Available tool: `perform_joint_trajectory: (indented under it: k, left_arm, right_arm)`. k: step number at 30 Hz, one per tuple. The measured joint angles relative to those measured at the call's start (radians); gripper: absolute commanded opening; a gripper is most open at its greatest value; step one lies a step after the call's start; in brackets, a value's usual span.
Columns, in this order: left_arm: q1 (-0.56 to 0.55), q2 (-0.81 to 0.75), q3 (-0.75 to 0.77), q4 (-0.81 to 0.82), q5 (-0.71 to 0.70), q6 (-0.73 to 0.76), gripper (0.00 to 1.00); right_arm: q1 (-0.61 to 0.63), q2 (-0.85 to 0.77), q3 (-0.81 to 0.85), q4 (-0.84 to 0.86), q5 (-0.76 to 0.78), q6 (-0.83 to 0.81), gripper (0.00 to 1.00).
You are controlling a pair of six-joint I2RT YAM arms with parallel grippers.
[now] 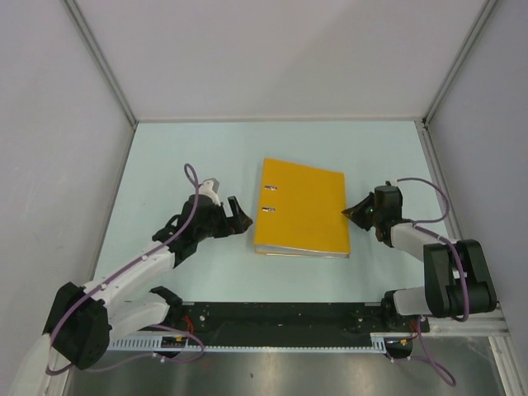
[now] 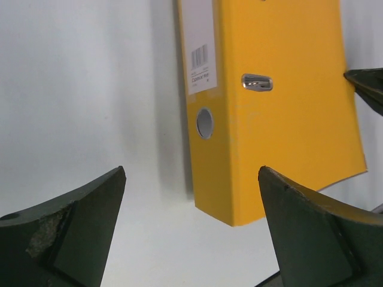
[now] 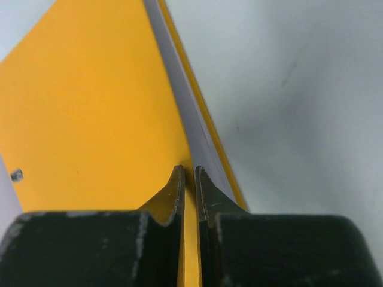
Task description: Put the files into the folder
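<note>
We judge the clenched right pincer (image 1: pixel 350 212) meets the folder's (image 1: pixel 301 206) right edge to shut its cover; left pincer (image 1: pixel 242 214), released, flanks the spine.

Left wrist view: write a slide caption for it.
Open left tool faces the closed folder, spine and label toward it, on the table.

The folder (image 1: pixel 301 208), an orange-yellow lever-arch binder, lies flat and closed between the two grippers. Its thick spine (image 2: pixel 209 137) carries a white barcode label (image 2: pixel 200 48) and a round finger hole (image 2: pixel 204 122). The spine faces the left gripper (image 1: pixel 241 216), a little apart from it. The files (image 3: pixel 179 89) show only as a pale edge of sheets between the covers, at the tips of the right gripper (image 1: pixel 346 212).
</note>
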Motion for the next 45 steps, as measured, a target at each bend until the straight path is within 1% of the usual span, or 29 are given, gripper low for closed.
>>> perform_joint_trajectory:
  k: [2, 4, 7, 9, 11, 14, 15, 17, 18, 19, 21, 22, 23, 24, 26, 30, 33, 37, 39, 42, 45]
  left_arm:
    - [0.013, -0.012, 0.013, 0.015, 0.018, 0.0, 0.98]
    - [0.044, 0.009, 0.037, 0.026, 0.056, 0.0, 0.98]
    - [0.104, 0.037, 0.064, 0.039, 0.117, -0.003, 0.98]
    - [0.124, 0.039, 0.072, 0.041, 0.14, -0.005, 0.98]
    - [0.13, 0.04, 0.084, 0.047, 0.163, -0.008, 0.95]
    - [0.13, 0.056, 0.101, 0.066, 0.216, -0.011, 0.86]
    - [0.13, 0.062, 0.101, 0.072, 0.23, -0.013, 0.84]
    - [0.13, 0.069, 0.087, 0.1, 0.27, -0.019, 0.85]
    - [0.13, 0.067, 0.073, 0.111, 0.286, -0.02, 0.87]
    - [0.13, 0.064, 0.056, 0.116, 0.296, -0.019, 0.88]
    - [0.129, 0.053, 0.021, 0.114, 0.313, -0.019, 0.88]
    - [0.129, 0.046, 0.005, 0.113, 0.317, -0.019, 0.88]
    - [0.129, 0.03, -0.016, 0.103, 0.317, -0.019, 0.89]
    - [0.129, 0.017, -0.026, 0.091, 0.317, -0.019, 0.89]
    - [0.13, -0.031, -0.04, 0.058, 0.311, -0.021, 0.89]
    - [0.13, -0.185, -0.039, -0.002, 0.259, -0.028, 0.9]
    - [0.13, -0.309, 0.0, -0.068, 0.2, -0.027, 0.91]
    - [0.131, -0.42, 0.11, -0.173, 0.103, -0.016, 0.92]
    - [0.132, -0.475, 0.154, -0.216, 0.051, -0.007, 0.95]
    - [0.133, -0.55, 0.2, -0.277, -0.031, 0.009, 0.95]
    - [0.134, -0.598, 0.24, -0.341, -0.091, 0.019, 0.95]
  right_arm:
    - [0.004, -0.027, -0.016, 0.007, 0.06, 0.06, 0.0]
    - [0.005, -0.042, -0.027, 0.018, 0.12, 0.115, 0.0]
    - [0.004, -0.041, -0.034, 0.033, 0.212, 0.192, 0.0]
    - [0.002, -0.032, -0.04, 0.05, 0.257, 0.229, 0.0]
    - [-0.003, -0.009, -0.044, 0.089, 0.278, 0.254, 0.0]
    - [-0.013, 0.036, -0.044, 0.167, 0.266, 0.25, 0.0]
    - [-0.017, 0.043, -0.043, 0.181, 0.249, 0.227, 0.14]
    - [-0.02, 0.045, -0.036, 0.188, 0.217, 0.163, 0.37]
    - [-0.019, 0.036, -0.028, 0.174, 0.203, 0.125, 0.55]
    - [-0.013, 0.021, -0.015, 0.147, 0.197, 0.076, 0.61]
    - [0.023, -0.036, 0.031, 0.04, 0.232, -0.031, 0.73]
    - [0.042, -0.066, 0.057, -0.009, 0.251, -0.077, 0.76]
    - [0.075, -0.113, 0.099, -0.078, 0.285, -0.147, 0.78]
    - [0.108, -0.153, 0.131, -0.119, 0.309, -0.195, 0.83]
    - [0.187, -0.226, 0.193, -0.194, 0.354, -0.286, 0.85]
    - [0.436, -0.314, 0.318, -0.306, 0.516, -0.493, 1.0]
    - [0.586, -0.324, 0.351, -0.355, 0.608, -0.618, 1.0]
    - [0.741, -0.285, 0.354, -0.407, 0.584, -0.821, 1.0]
    - [0.835, -0.232, 0.356, -0.411, 0.574, -0.913, 1.0]
    - [0.979, -0.126, 0.361, -0.413, 0.565, -1.046, 1.0]
    - [1.075, -0.041, 0.37, -0.411, 0.523, -1.148, 1.0]
